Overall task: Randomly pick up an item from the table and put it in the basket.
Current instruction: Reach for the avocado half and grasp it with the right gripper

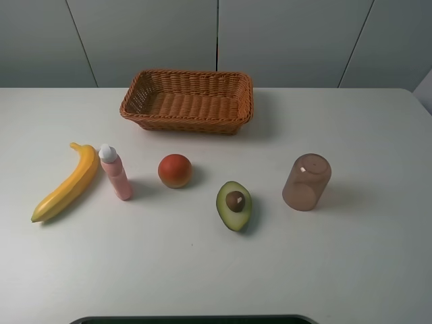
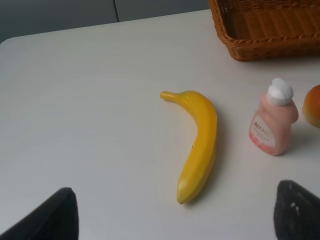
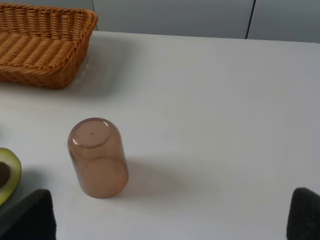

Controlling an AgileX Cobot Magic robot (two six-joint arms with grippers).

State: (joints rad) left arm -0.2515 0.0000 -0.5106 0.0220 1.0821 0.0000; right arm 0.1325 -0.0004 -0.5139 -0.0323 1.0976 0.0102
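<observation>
Avocado [image 1: 234, 205] half on table [image 1: 202, 270], near middle, cut face up, pit showing, resting on rounded skin; untouched, nearest of the row. Left gripper [image 2: 174, 214] spread wide, holding nothing, looking down on banana [image 1: 67, 181] and bottle [image 1: 116, 173]. Right gripper [image 3: 167, 215] likewise spread and bare, above cup [image 1: 306, 182], with avocado just left of cup. Both probably held back, ready to choose. Red fruit [image 1: 175, 170] slightly farther, between bottle and avocado. Basket [image 1: 182, 123] at far middle, open side up, nothing inside, well apart from avocado.
</observation>
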